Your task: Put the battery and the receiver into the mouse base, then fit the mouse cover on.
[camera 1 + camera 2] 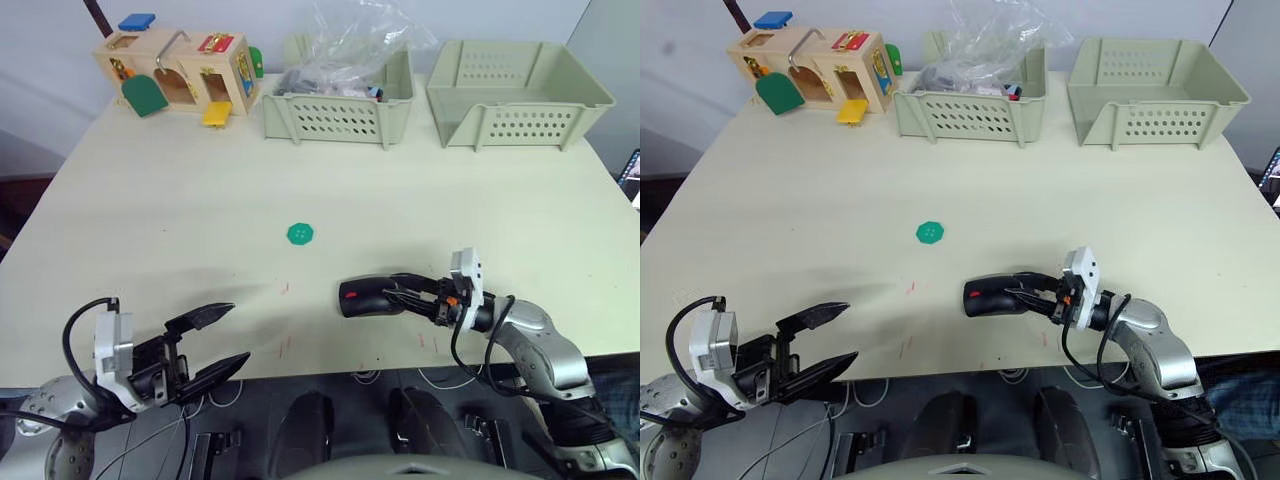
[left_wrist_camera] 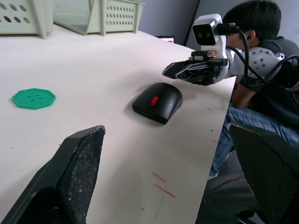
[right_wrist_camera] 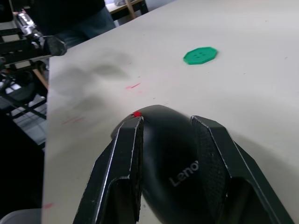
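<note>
My right pincer [image 1: 415,293] over the mouse [image 1: 368,297]

Its fingers sit apart astride the mouse's rear; my left pincer [image 1: 222,340], gaping, hangs off the bench [image 1: 200,200] edge, well left of the mouse.

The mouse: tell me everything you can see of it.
The mouse is a black, matte-looking oval body with a red patch on top toward its front and pale "Leno..." lettering on its rear. Its top looks closed and smooth. It lies flat on the table near the front edge, nose toward the robot's left, well in front of the green disc. The right gripper hangs open just above its rear; whether its fingers touch the shell is unclear.
</note>
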